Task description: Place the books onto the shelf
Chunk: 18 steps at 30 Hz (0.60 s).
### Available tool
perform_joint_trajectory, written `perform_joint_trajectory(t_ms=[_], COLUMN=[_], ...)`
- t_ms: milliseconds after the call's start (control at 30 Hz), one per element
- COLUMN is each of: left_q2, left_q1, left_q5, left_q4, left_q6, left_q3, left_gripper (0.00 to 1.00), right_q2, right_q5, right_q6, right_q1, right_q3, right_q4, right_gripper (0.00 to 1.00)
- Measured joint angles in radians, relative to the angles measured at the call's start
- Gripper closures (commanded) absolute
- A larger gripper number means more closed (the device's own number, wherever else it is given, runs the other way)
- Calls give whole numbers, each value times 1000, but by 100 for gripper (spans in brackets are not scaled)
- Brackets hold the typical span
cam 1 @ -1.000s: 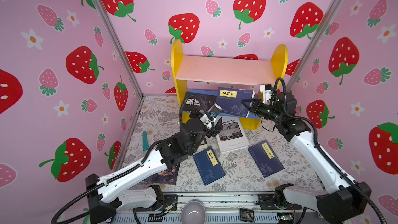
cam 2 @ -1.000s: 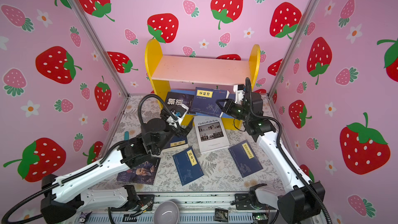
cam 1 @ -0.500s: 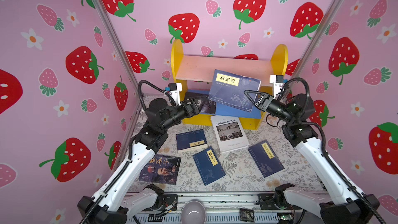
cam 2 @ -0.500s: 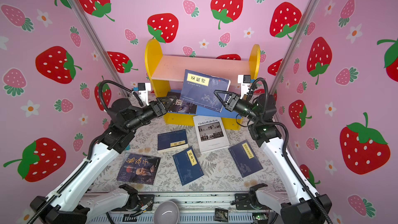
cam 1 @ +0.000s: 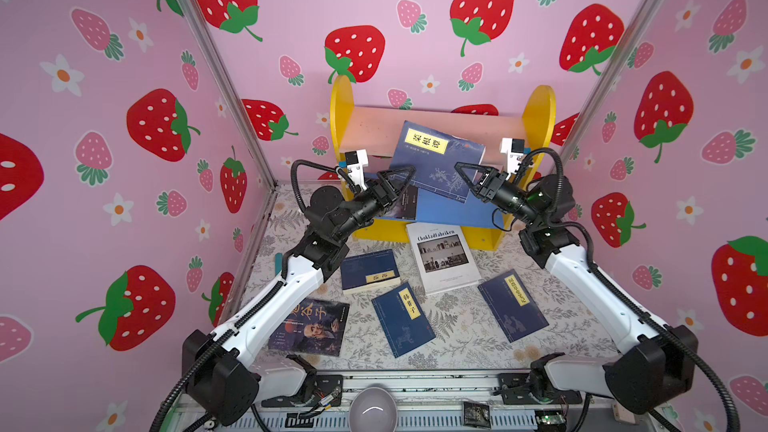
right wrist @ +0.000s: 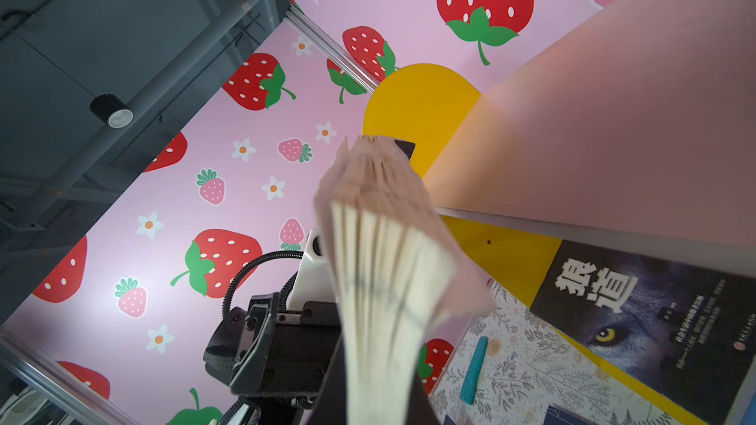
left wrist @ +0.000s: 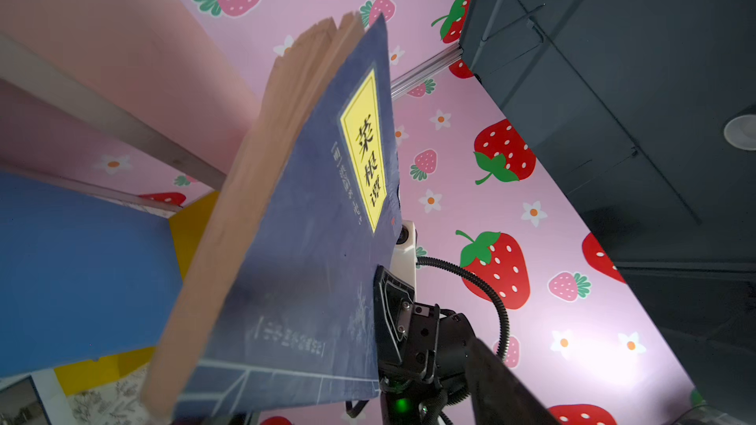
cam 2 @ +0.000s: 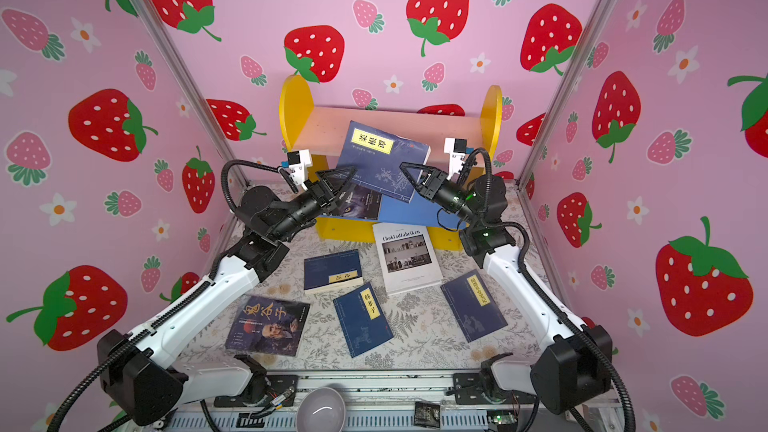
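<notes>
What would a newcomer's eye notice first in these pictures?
A navy book with a yellow label, tilted in the air before the yellow shelf, gripped by the right gripper, the left gripper close beside it. Around all, pink walls with red strawberries; five more books lie on the flowered table.

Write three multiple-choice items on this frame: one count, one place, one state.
1. Books lying on the mat: A three, B seven, C five.
2. The wolf book lies on: A the mat, B the blue board, C the pink board.
3. The raised book is: A clamped by the right gripper, B lying on the pink board, C standing on the mat.

C: three navy books, a white book and a portrait book.
B: blue shows beside it.
A: both top views show the gripper shut on its edge.
</notes>
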Motion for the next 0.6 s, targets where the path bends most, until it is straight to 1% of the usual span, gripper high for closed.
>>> perform_joint_trajectory(t_ms=[67, 133, 233, 333, 367, 467, 500, 567, 600], left_q2=[14, 23, 26, 31, 34, 45, 50, 63, 68], left_q1=[0, -1, -5, -8, -8, -10, -10, -9, -8], left_q5=[-29, -65, -109, -163, -182, -237, -250, -275, -282], left_q4=[13, 15, 13, -9, -16, -35, -48, -77, -86], left_q6=[-6, -2, 12, 35, 55, 89, 98, 112, 123], left_q3=[0, 1, 9, 54, 78, 153, 180, 235, 252], left_gripper=[50, 56, 72, 80, 81, 82, 80, 57, 49], right_q2=[35, 66, 109, 163, 183, 233, 246, 269, 277], right_q5=[17, 31, 60, 96, 116, 167, 173, 173, 172], right_q6=[14, 20, 22, 7, -9, -51, -59, -59, -56], right_q1=[13, 23, 33, 50, 56, 77, 84, 93, 96], right_q3=[40, 76, 132, 220, 262, 368, 393, 426, 433], right_q4=[13, 19, 15, -19, -47, -122, -133, -134, -131], right_gripper=[100, 100, 100, 100, 100, 100, 100, 100, 100])
